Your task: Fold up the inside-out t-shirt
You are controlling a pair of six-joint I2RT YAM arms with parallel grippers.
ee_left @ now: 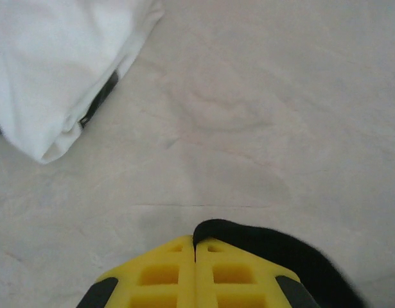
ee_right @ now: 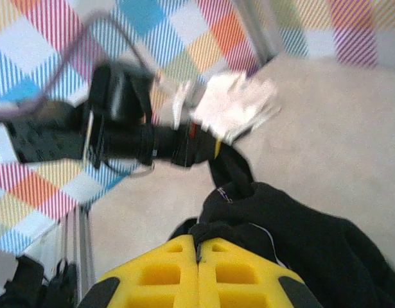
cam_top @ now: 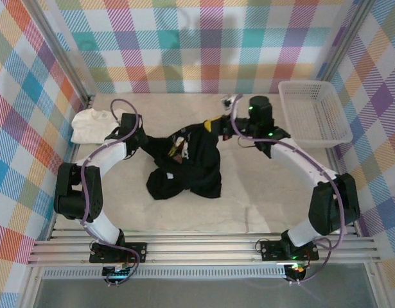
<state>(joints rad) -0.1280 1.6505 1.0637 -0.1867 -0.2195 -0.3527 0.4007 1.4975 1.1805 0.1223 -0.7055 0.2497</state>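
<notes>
Inside-out t-shirt [cam_top: 184, 170] heaped mid-table, strung between both pincers. Left gripper [ee_left: 195, 234] at its 10 o'clock, clamped on a black edge; right gripper [ee_right: 197, 242] at 1 o'clock, clamped on cloth. Farther, 10 o'clock: white garment [cam_top: 91, 125].

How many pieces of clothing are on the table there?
2. A black t-shirt lies crumpled in the middle; a smaller white garment sits folded toward the far left. More could hide under the black one.

left arm [cam_top: 102, 154]: jaws closed | right arm [cam_top: 301, 156]: jaws closed
</notes>
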